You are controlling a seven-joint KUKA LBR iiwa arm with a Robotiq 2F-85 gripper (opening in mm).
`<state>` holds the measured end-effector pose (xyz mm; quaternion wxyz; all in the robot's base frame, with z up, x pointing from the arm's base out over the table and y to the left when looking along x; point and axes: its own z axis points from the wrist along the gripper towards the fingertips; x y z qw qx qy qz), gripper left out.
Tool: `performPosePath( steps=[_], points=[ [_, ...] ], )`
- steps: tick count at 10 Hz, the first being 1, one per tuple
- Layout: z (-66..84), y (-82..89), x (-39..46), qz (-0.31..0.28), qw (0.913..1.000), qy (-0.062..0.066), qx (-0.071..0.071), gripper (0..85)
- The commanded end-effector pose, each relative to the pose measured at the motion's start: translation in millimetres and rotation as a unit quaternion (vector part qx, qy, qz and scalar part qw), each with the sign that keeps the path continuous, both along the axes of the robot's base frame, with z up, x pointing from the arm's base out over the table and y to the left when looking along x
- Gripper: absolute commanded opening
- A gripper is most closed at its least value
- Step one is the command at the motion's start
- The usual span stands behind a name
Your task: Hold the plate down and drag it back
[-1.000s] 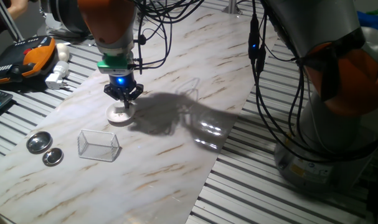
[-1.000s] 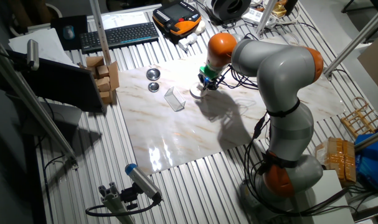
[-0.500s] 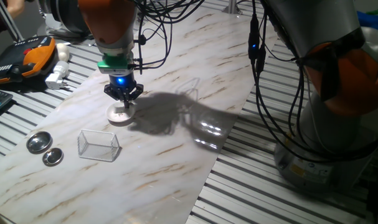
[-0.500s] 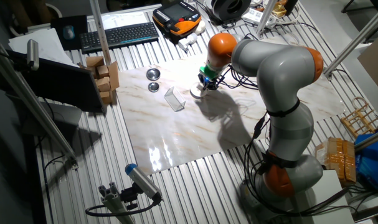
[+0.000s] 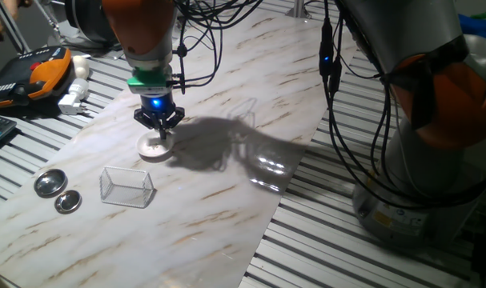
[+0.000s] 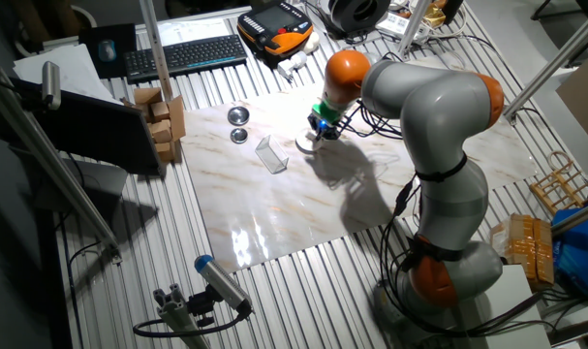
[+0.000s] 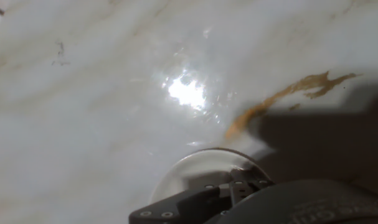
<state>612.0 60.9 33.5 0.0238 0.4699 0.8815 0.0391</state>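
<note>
Hand view: the plate (image 7: 195,171) is pressed beneath the gripper (image 5: 158,128); the jaws are shut.

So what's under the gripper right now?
The white plate lies under the gripper on the marble board. The fingertips are at the plate's edge, but contact cannot be confirmed.

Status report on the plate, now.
Gripper down over the plate, jaws shut. Plate flat on the marble table. Wire box and two metal lids off to one side, apart from the plate.
</note>
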Motion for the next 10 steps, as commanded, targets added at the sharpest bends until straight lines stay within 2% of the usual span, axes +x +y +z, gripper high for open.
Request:
performPosePath(
  steps=[1,2,4,5,6,7,10],
  points=[
    [0.0,-0.1,0.0,-0.003,1.0000,0.001,-0.003,0.0],
    [0.0,-0.1,0.0,-0.007,1.0000,0.000,-0.003,0.0],
    [0.0,-0.1,0.0,-0.017,0.9997,-0.005,-0.013,0.0],
    [0.0,-0.1,0.0,-0.038,0.9992,-0.006,-0.013,0.0],
    [0.0,-0.1,0.0,-0.053,0.9985,-0.002,-0.010,0.0],
    [1.0,-1.5,-0.5,-0.048,0.9987,-0.002,-0.017,0.0],
    [-0.3,-11.6,1.5,-0.016,0.9988,-0.016,-0.043,0.0]
  ],
)
